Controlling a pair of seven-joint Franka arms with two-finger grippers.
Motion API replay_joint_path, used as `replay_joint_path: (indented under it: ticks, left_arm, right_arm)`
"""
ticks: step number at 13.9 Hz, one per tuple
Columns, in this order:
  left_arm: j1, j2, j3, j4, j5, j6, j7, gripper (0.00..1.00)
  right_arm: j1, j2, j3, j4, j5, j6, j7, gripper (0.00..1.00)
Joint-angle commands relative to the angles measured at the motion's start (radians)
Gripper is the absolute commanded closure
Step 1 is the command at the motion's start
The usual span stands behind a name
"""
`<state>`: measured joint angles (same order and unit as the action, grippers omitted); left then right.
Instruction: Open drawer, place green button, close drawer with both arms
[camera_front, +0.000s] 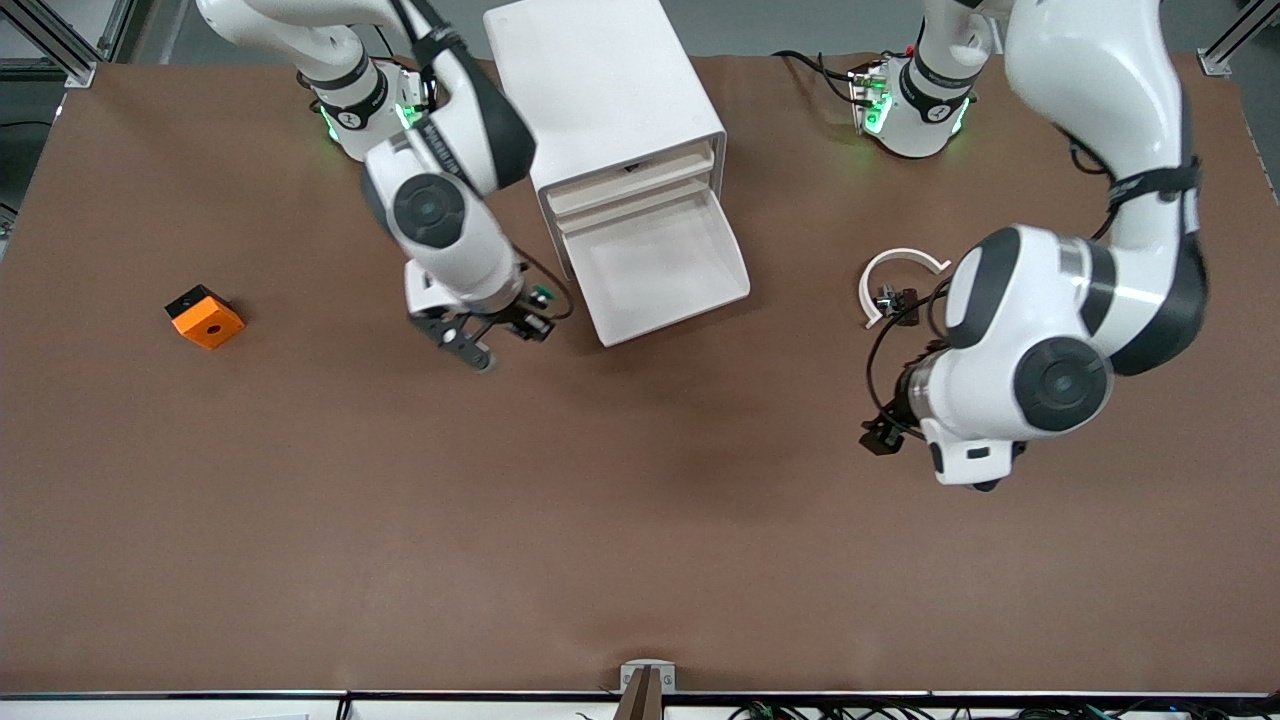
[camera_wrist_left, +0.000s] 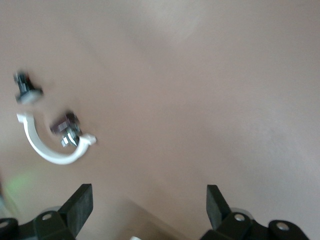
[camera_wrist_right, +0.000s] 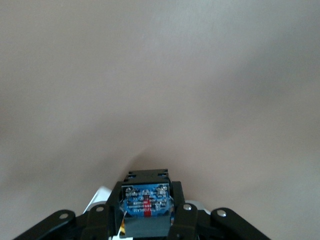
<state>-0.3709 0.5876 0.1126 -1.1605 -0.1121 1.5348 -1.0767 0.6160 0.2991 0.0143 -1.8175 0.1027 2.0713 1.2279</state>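
Right gripper (camera_front: 507, 335) holds the tiny green-capped, black-bodied push button (camera_wrist_right: 146, 200) above the brown tabletop (camera_front: 640, 520), beside the open wide white plastic drawer (camera_front: 660, 268).
Jaws clamp its black body, blue face showing in the right wrist view; the drawer's long axis runs toward the front camera. Left gripper (camera_wrist_left: 149, 205) moves, jaws spread, near a white plastic arc (camera_front: 893, 276).

Open drawer (camera_front: 668, 268); gripped button (camera_wrist_right: 146, 204)

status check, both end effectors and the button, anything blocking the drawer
Right end effector shut on button, over table beside open drawer. Left end effector open, moving over table near white arc part. Nothing blocking drawer.
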Motion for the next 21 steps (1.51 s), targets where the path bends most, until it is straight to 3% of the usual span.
replay_joint_path:
  ticks: [1,5,9,14,21]
  left_arm:
    - [0.036,-0.072,-0.004,-0.054,0.026,-0.016,0.272,0.00]
    - [0.055,-0.110,-0.005,-0.074,0.029,-0.030,0.451,0.00]
    - [0.058,-0.189,-0.007,-0.194,0.028,0.005,0.612,0.00]
    - [0.041,-0.334,-0.027,-0.506,0.028,0.241,0.646,0.00]
    - [0.040,-0.347,-0.152,-0.731,0.026,0.477,0.643,0.00]
  right_arm:
    - [0.080,-0.003,-0.013,0.027,0.011,-0.008,0.137,1.00]
    - [0.162,0.049,-0.014,0.034,-0.001,0.010,0.271,1.00]
    - [0.214,0.110,-0.014,0.029,-0.011,0.098,0.361,1.00]
    - [0.248,0.129,-0.016,0.023,-0.011,0.124,0.395,1.00]
    - [0.272,0.143,-0.017,0.000,-0.021,0.127,0.430,1.00]
